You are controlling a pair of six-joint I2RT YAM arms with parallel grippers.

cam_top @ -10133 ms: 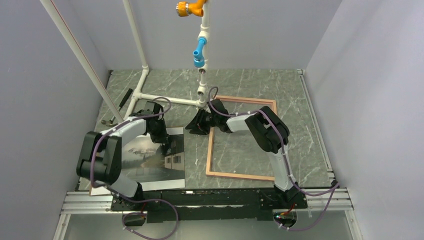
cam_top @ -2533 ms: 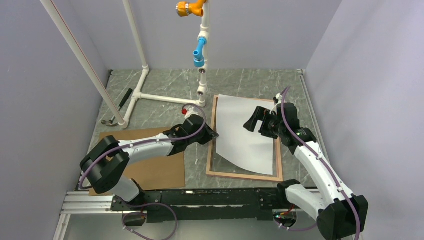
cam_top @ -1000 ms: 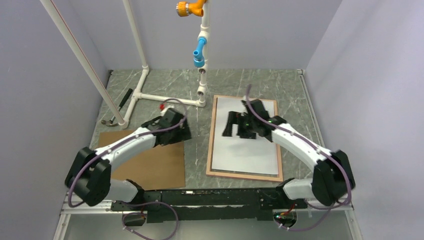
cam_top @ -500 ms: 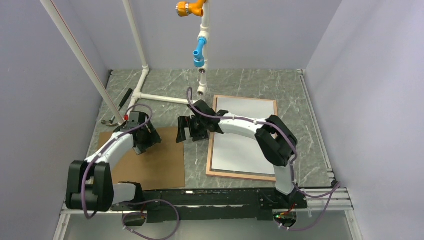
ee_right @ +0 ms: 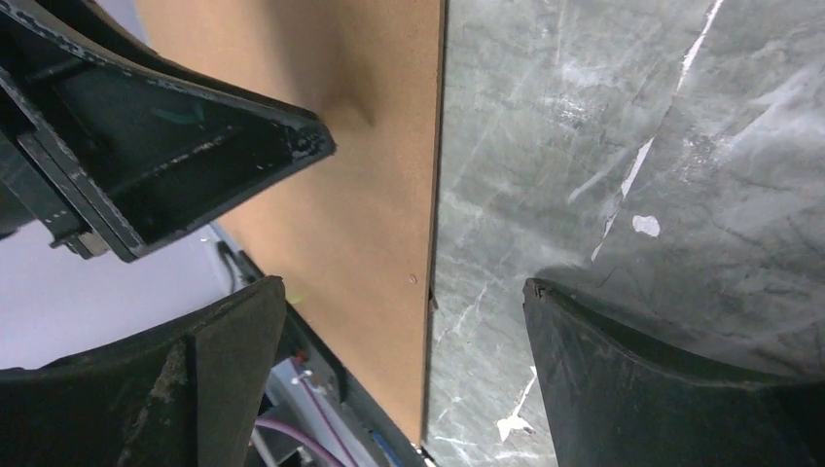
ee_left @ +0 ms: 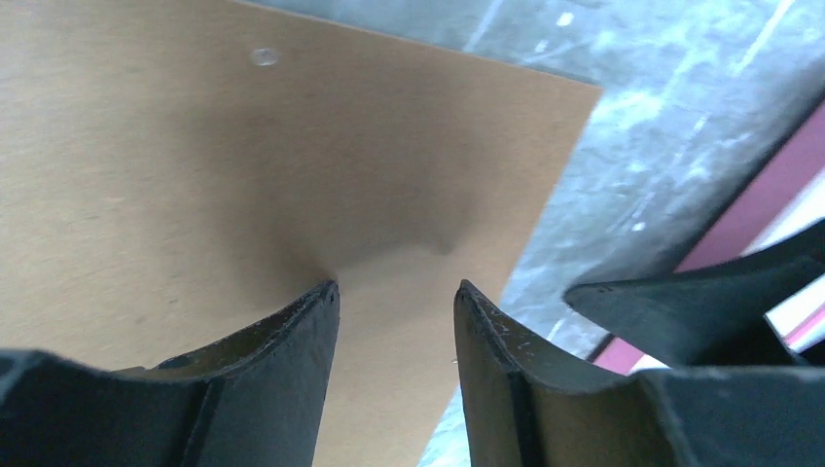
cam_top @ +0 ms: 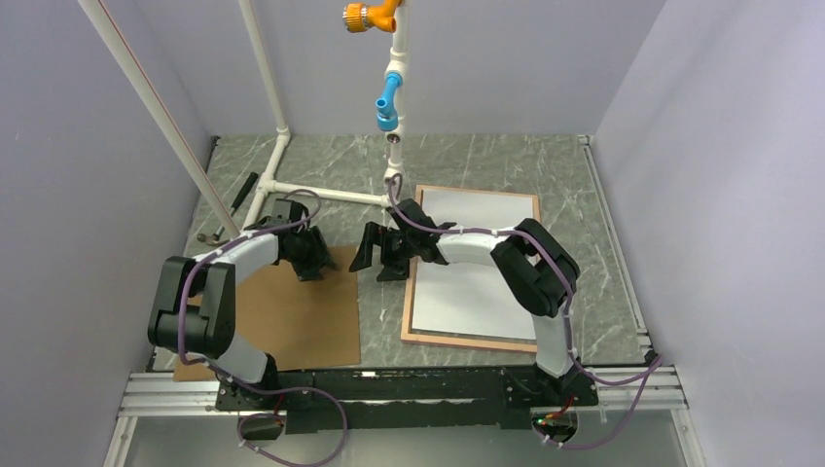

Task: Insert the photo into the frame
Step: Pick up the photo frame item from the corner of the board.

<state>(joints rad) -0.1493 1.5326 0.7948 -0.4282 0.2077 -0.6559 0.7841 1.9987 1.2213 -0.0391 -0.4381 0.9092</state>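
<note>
Hovering at the upper-right corner of the flat brown backing board (cam_top: pixel 282 326): left hand (cam_top: pixel 311 261), right hand (cam_top: pixel 379 255) both unclenched, empty. White-backed rectangular photo (cam_top: pixel 477 268) lies inside the thin tan wooden frame (cam_top: pixel 475 341), centre right. Pinch board edge, lift level.

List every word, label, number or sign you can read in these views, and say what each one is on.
None: no view shows legible text.
The photo lies in the frame with a blank white side up.
The brown backing board is plain; the small round mark on it is not a character.
The blue fitting on the pipe stand shows no readable marking.
</note>
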